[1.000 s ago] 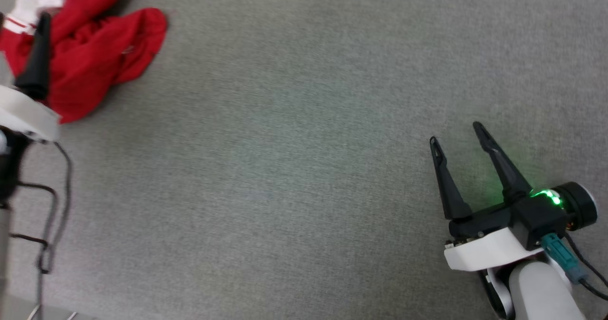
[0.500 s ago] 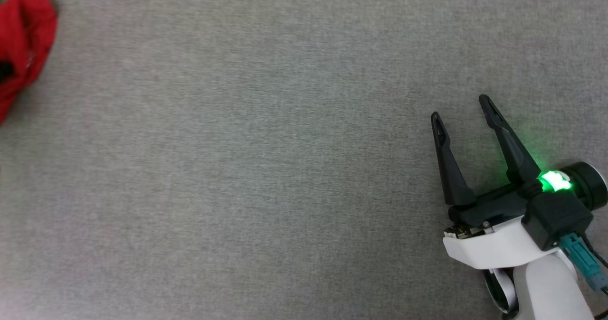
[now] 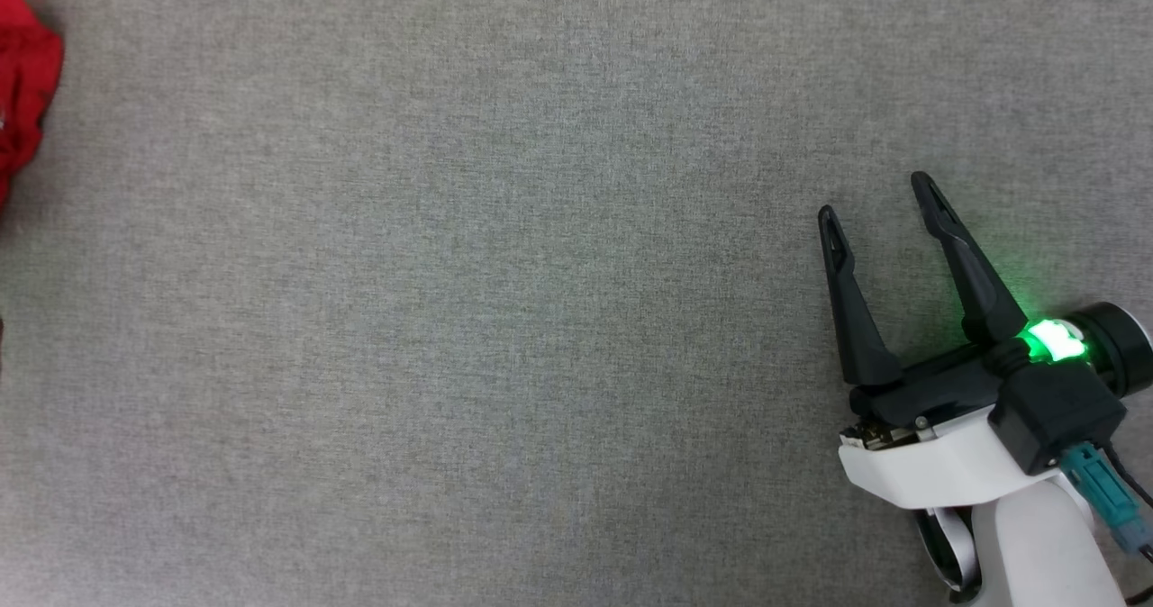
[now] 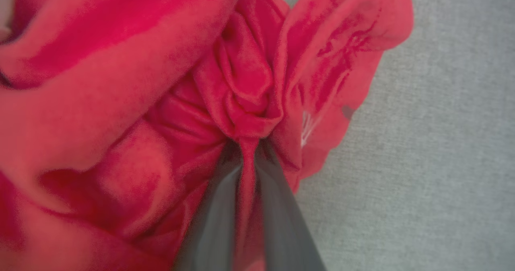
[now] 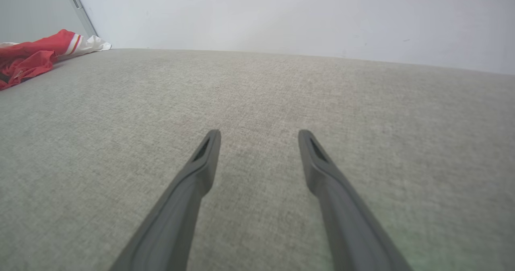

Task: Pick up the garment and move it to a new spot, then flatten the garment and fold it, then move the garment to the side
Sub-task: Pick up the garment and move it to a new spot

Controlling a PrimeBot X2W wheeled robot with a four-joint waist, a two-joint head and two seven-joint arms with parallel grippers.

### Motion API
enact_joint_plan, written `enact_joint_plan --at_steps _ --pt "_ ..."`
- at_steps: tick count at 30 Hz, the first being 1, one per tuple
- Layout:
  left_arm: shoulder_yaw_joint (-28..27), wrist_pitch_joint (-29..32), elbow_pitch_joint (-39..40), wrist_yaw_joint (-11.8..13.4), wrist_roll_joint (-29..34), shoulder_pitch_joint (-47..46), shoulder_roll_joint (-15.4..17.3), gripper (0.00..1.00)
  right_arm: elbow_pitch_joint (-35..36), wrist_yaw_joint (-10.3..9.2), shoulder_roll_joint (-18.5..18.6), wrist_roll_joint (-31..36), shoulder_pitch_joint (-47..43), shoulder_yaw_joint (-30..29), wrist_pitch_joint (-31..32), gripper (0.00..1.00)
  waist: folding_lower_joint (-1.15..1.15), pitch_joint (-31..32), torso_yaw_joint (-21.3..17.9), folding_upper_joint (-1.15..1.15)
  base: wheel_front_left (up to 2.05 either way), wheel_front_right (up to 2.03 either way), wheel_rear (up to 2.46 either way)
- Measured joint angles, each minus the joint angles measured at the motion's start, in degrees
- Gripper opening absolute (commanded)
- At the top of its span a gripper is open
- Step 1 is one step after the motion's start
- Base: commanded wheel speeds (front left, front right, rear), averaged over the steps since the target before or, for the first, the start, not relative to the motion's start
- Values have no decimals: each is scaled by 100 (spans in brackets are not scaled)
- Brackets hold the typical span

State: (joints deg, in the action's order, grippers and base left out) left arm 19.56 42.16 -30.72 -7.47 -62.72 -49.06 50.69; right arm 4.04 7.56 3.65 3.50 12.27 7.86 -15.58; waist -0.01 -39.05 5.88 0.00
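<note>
While your left gripper (image 4: 248, 147) is holding nearly shut, its two dark fingers (image 4: 217, 214) are standing close together with a narrow fold of the garment (image 4: 120, 82) pinched between them, so you are gripping red cloth and nothing else. In the left wrist view the rest of the cloth is bunching in thick crumpled folds ahead of the fingers and off to that view's left. A ruffled red edge is hanging or lying against the grey carpet (image 4: 434, 142) on that view's right, and I cannot tell which. Your right gripper (image 3: 874, 197) is standing wide open, its fingers splayed in a V, holding nothing and pointing across bare carpet well apart from the garment. Whether its tips are brushing the pile I cannot tell. A green light (image 3: 1054, 341) is glowing on its wrist and tinting the carpet beside it, and a teal connector (image 3: 1103, 499) is sticking out just below. From the head camera you are seeing only a sliver of red at the carpet's left edge near the far corner. From the right wrist the garment is lying at the far left of the carpet, its white sleeve (image 5: 90, 45) with red-and-white trim reaching toward the carpet's far edge. There a plain pale wall (image 5: 281, 13) is rising, with a darker grey panel (image 5: 32, 9) adjoining it at the left.
</note>
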Motion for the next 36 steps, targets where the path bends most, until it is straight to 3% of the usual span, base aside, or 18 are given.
enact_joint_plan --at_steps 7,13,20,28,32,33,34,36 --pt "678 -1011 681 13 -90 264 146 0 -244 -3 -1 11 11 -13 24 100 1 345 -10 0 0 0 0" --pt "1428 -2198 1323 7 68 294 456 0 -471 -4 -23 -79 25 22 48 100 1 775 -130 0 0 0 0" --pt "2263 -3249 1755 7 376 119 367 0 -664 -4 -54 -259 -47 5 48 100 1 1379 -367 0 0 0 0" --pt "2904 -3994 2013 7 660 -91 -159 0 -673 -4 -64 -509 -244 -108 49 100 1 1884 -753 0 0 0 0" --pt "3330 -4143 2114 7 903 -188 -737 0 -653 -4 -64 -597 -290 -234 49 100 1 2086 -1016 0 0 0 0" --pt "3588 -4158 2132 7 1037 -201 -1089 0 -641 -4 -63 -661 -301 -256 49 100 1 2172 -1143 0 0 0 0" --pt "3588 -4158 2132 7 1037 -201 -1089 0 -641 -4 -63 -661 -301 -256 49 100 1 2172 -1143 0 0 0 0" --pt "3862 -4161 2101 5 1172 -230 -1440 0 -630 -4 -63 -668 -326 -266 49 100 1 2241 -1279 0 0 0 0"
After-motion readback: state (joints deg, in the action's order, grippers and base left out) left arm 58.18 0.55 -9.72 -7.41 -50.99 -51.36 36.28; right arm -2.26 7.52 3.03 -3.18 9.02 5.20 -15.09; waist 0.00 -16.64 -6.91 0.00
